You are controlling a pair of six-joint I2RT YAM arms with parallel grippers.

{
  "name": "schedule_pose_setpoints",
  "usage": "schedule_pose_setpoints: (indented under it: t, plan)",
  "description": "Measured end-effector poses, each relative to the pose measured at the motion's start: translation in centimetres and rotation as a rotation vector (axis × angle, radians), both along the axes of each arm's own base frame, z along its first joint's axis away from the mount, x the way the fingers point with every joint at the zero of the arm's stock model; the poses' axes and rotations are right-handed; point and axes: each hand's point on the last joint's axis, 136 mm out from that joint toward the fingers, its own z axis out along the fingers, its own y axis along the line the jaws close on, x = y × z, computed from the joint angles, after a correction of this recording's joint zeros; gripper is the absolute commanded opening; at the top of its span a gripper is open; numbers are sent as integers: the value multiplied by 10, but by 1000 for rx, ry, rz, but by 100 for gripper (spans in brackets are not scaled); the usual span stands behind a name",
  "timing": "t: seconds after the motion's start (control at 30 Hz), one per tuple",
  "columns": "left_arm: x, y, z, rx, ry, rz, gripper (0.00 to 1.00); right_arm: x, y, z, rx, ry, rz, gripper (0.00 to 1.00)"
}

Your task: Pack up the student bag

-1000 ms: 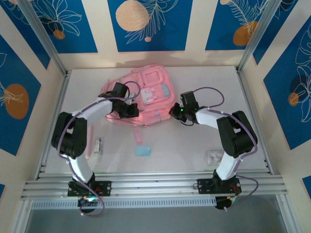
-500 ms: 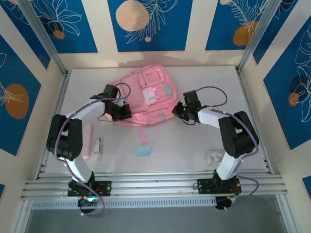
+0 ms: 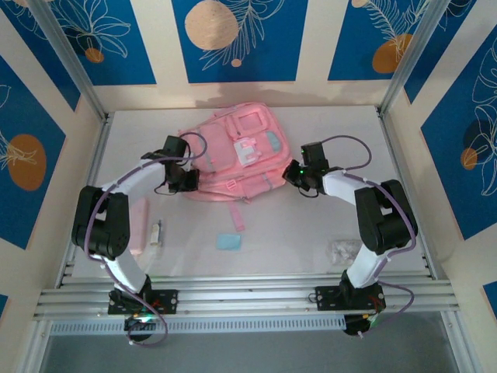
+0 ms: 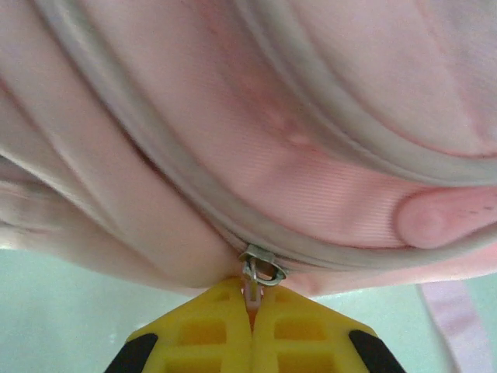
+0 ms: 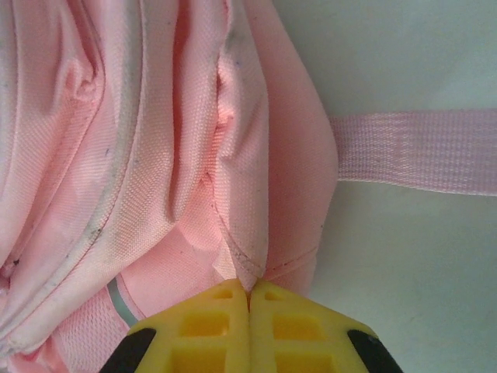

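Now the two arms stand wider apart than a second ago: the left gripper (image 3: 189,180) has drawn out toward the left and the right gripper (image 3: 290,176) toward the right, and the large soft pink fabric student bag (image 3: 237,148) between them has shifted a little to the right and turned slightly, lying flat at the far middle of the pale white table (image 3: 311,225). A thin pink webbing strap (image 3: 237,214) trailing from its near edge has swung along with it. From the left wrist camera, the left gripper (image 4: 251,291) has its yellow fingers pressed together on the tab of a small metal zip pull (image 4: 260,268), at the lower end of a grey zip line on the bag (image 4: 311,155). From the right wrist camera, the right gripper (image 5: 250,291) is likewise clamped tight, pinching a seamed fold of the bag's fabric (image 5: 194,155), with the strap (image 5: 419,151) lying flat on the table beyond. From above, both sets of fingertips are hidden under the wrists. Both close views cut off the zip line, so I cannot tell whether the compartment is open. A flat light-blue square (image 3: 228,242) and a long flat pink pencil case (image 3: 138,225) lie nearer the arm bases.
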Motion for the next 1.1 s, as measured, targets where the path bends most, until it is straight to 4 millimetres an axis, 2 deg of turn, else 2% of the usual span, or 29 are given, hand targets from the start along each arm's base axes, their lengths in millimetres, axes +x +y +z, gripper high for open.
schedule_pose_setpoints:
  t: [0.13,0.37,0.43,0.5,0.57,0.63,0.73,0.87,0.93,1.1]
  plan:
    - [-1,-7,2,-13,-4,-22,0,11,-19,7,-15,-14,-30,0]
    - [-21,-52,6,-85,24,-129,0,54,-50,26,-66,-62,-71,2]
    - [-28,-66,9,-97,31,-158,0,64,-56,30,-77,-66,-75,17]
    - [-35,-80,13,-103,38,-186,0,70,-61,38,-90,-79,-78,37]
    - [-39,-91,18,-121,45,-200,0,72,-63,48,-92,-102,-76,49]
    - [-40,-99,23,-139,48,-202,0,67,-62,57,-94,-110,-67,55]
    - [-37,-110,29,-176,56,-195,0,48,-48,73,-61,-119,-29,55]
    - [-36,-124,31,-212,76,-193,0,5,-19,86,52,-100,33,57]
    - [-36,-134,32,-233,74,-200,0,-13,-2,83,108,-68,62,58]
    - [-42,-161,41,-283,51,-236,0,-50,53,60,265,54,132,60]
